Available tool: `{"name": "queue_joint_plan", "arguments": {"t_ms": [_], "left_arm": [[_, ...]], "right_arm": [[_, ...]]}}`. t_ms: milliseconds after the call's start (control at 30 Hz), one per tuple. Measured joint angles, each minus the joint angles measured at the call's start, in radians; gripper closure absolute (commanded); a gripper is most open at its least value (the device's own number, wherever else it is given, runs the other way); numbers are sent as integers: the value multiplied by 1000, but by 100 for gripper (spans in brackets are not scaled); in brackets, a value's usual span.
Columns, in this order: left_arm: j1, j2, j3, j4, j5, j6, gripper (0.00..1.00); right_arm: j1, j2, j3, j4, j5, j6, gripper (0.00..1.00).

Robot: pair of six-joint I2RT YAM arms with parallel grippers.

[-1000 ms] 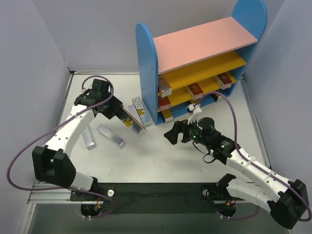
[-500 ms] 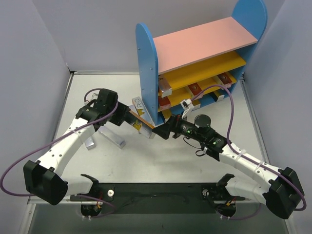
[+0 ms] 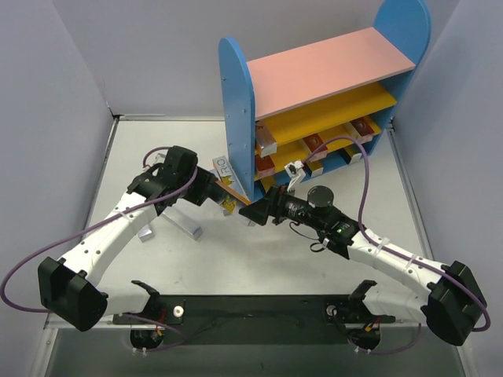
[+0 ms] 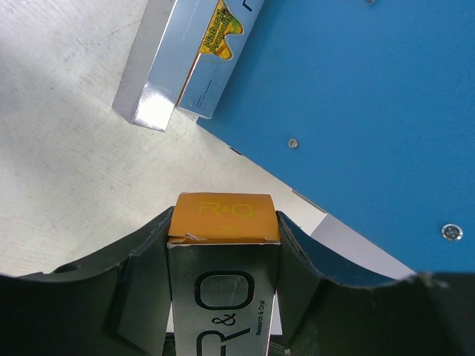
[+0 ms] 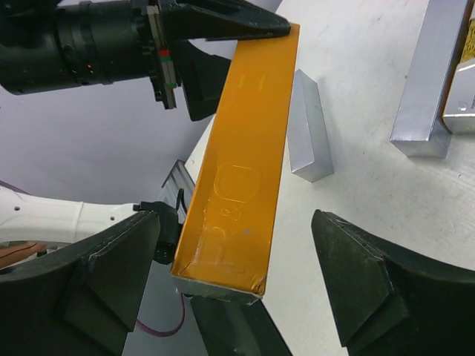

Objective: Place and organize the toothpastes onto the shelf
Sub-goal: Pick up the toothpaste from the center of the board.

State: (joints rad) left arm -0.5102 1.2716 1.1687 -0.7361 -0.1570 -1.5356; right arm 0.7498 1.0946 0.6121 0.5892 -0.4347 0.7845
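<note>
The right fingers stand wide open either side of an orange toothpaste box, clear of its sides; the left fingers clamp its other end above the desk, just before the blue side panel of the shelf

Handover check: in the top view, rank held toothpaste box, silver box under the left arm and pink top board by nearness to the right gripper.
1. Held toothpaste box, between fingers of the right gripper.
2. Silver box, on table, leftward.
3. Pink top board, behind, highest.
</note>
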Motion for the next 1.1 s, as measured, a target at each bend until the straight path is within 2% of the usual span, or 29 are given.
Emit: {"name": "queue_joint_plan", "arguments": {"t_ms": [67, 267, 400, 467, 600, 733, 867, 1100], "left_arm": [[-4, 0, 0, 1, -2, -4, 75], [-8, -3, -19, 30, -12, -11, 75], [-11, -6, -23, 52, -23, -13, 69], [-12, -10, -28, 63, -24, -13, 66], [-12, -21, -47, 92, -31, -13, 55], [-19, -30, -50, 122, -32, 4, 34], [-23, -48, -58, 172, -65, 72, 22], [-18, -129, -103, 311, -188, 288, 11]], "right_arm": [[12, 21, 0, 0, 0, 4, 17], [26, 39, 0, 0, 1, 13, 32], [25, 39, 0, 0, 12, 15, 48], [25, 37, 0, -1, 21, 13, 52], [25, 23, 0, -13, 39, 9, 64], [25, 0, 0, -34, 61, -5, 74], [25, -32, 0, -77, 78, -25, 81], [-6, -125, 0, -230, 89, -56, 87]]}}
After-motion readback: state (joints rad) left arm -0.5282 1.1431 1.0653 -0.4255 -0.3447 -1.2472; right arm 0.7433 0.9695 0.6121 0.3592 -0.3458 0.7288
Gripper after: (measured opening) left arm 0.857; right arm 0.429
